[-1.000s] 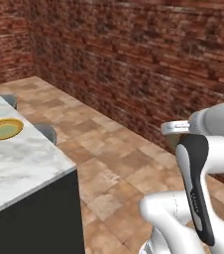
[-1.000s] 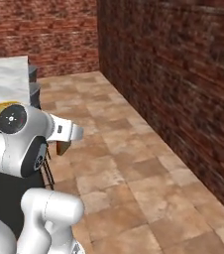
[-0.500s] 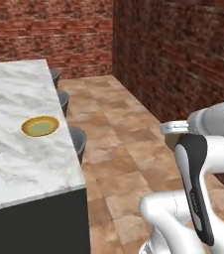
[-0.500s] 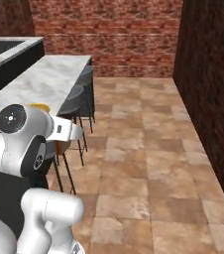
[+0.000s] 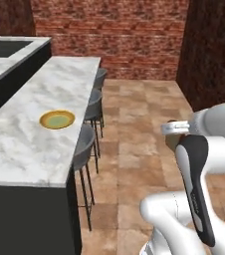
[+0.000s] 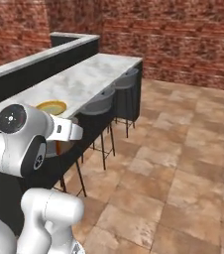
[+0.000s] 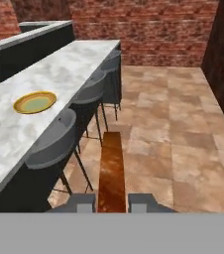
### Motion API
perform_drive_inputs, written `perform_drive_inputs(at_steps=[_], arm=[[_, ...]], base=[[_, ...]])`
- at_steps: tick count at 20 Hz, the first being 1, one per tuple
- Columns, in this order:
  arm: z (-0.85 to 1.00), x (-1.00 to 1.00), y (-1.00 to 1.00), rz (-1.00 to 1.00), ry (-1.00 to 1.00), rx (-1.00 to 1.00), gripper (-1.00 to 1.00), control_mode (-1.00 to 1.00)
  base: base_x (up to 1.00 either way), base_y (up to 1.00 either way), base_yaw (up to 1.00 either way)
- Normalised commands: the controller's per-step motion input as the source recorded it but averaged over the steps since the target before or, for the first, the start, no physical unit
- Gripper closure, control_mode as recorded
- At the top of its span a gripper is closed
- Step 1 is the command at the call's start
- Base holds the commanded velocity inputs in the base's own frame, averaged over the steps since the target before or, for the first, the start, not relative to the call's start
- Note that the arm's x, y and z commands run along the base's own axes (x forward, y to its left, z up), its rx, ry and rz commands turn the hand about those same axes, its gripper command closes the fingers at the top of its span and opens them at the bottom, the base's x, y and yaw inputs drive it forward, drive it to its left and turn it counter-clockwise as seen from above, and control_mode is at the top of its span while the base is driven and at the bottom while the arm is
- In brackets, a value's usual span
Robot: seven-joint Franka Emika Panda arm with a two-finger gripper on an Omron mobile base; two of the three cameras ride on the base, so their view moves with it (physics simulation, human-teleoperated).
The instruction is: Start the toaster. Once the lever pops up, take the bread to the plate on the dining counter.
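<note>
One second of driving had swung both base views round: the counter (image 5: 30, 144) and plate (image 5: 57, 119) came alongside (camera shift, nothing moved), jaws clamped on what seemed the bread (image 7: 111, 171), delivery pending.

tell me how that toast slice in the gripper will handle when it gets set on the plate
The bread juts out straight from between the fingertips without drooping, so it is probably stiff and light. Held edge-on, it would likely tip flat once released. The plate looks shallow and much wider, so it should catch it.
</note>
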Motion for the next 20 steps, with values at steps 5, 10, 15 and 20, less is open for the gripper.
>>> perform_drive_inputs(at_steps=[5,10,15,20], arm=[[0.00,0.00,0.00,0.00,0.00,0.00,1.00,1.00],[0.00,0.00,0.00,0.00,0.00,0.00,1.00,1.00],[0.00,0.00,0.00,0.00,0.00,0.00,1.00,1.00],[0.00,0.00,0.00,0.00,0.00,0.00,1.00,1.00]], base=[[0.45,-0.75,0.63],[0.48,-0.69,0.65],[0.49,-0.71,0.64],[0.51,-0.74,0.62]])
